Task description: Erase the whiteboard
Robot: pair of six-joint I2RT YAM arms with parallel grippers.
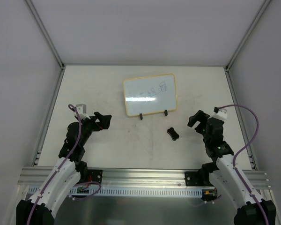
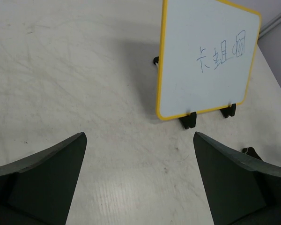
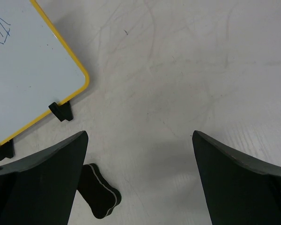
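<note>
The whiteboard, yellow-framed on two black feet, stands at the table's middle back with blue scribbles on its right part. It shows in the left wrist view and, partly, in the right wrist view. A small black bone-shaped block lies in front of it to the right, also in the right wrist view. My left gripper is open and empty, left of the board. My right gripper is open and empty, right of the block.
The pale table is bounded by grey walls and aluminium rails at the sides and the near edge. Bare table lies under both grippers.
</note>
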